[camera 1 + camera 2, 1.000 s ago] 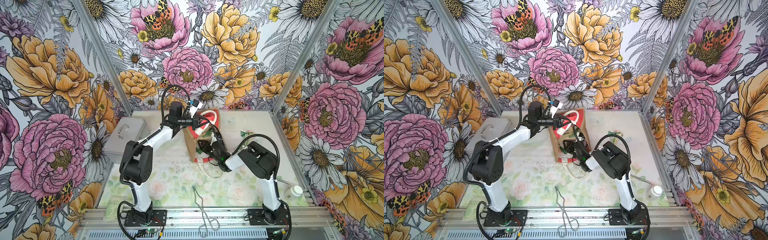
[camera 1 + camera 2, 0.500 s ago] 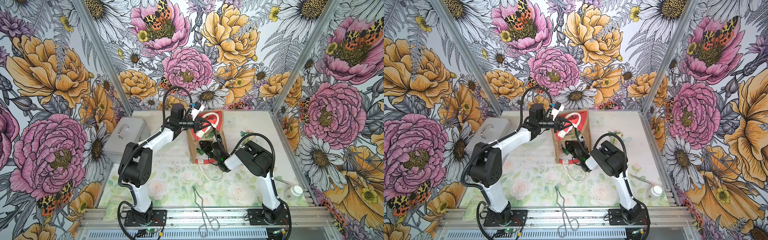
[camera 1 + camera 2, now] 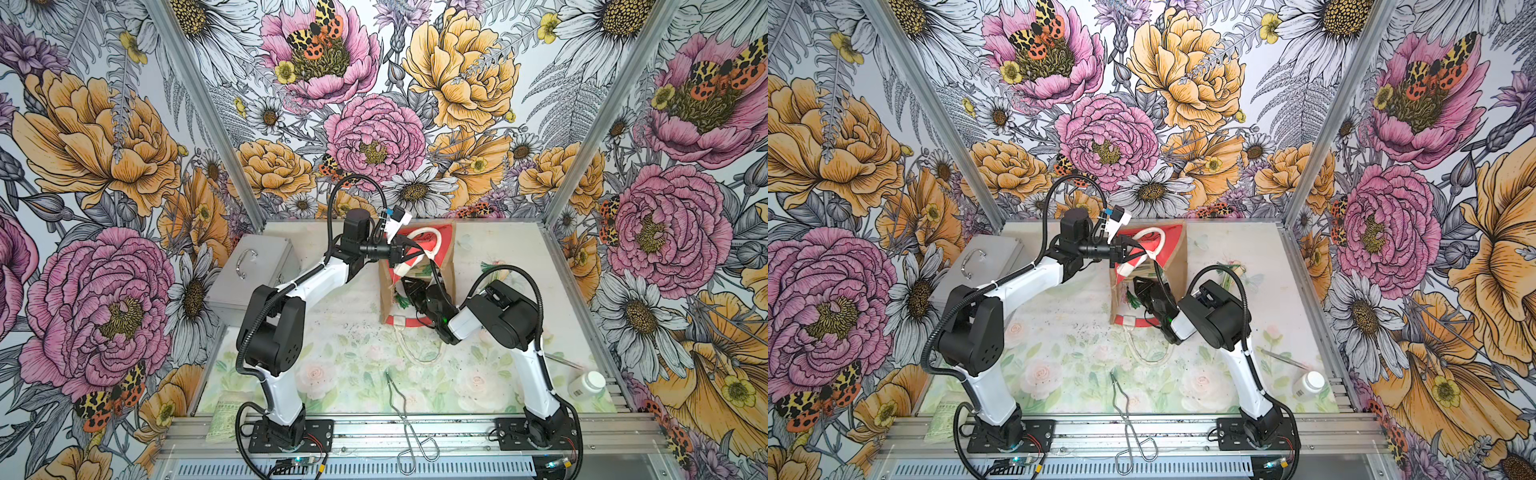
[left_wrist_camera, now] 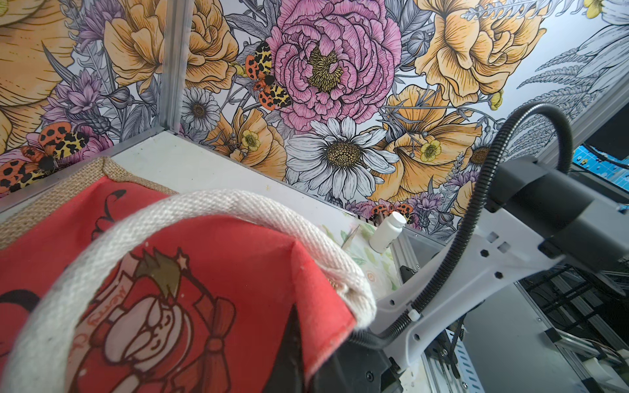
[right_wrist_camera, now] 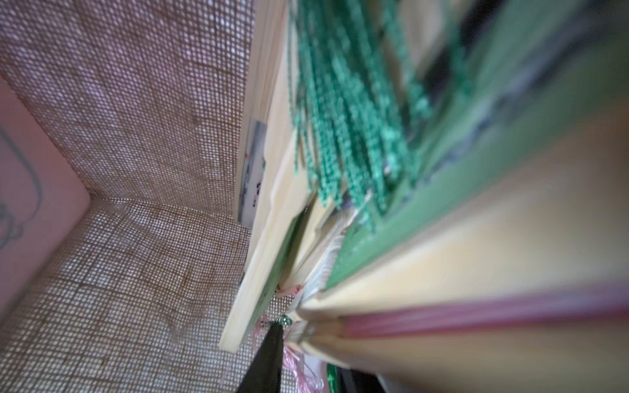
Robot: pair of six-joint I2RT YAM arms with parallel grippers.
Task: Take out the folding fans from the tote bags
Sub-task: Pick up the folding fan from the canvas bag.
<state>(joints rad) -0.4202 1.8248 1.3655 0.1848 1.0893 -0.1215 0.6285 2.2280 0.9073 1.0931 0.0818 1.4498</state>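
Right gripper deeper in boxy tan jute tote bag, grip unclear. Left gripper pinched on bag handle. Slim pale-slatted green-pink folding fans inside. Grasping step; next: firm clamp, straight pull.

Bright, even light and soft shadows fill both top views, yet folding fans nearest the right gripper blur badly.

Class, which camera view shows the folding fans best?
The right wrist view: the folding fans fill it, slats and green tassel close up. Both top views show only slivers at the mouth of the tote bag and a partly hidden fan on the table. The left wrist view shows none.
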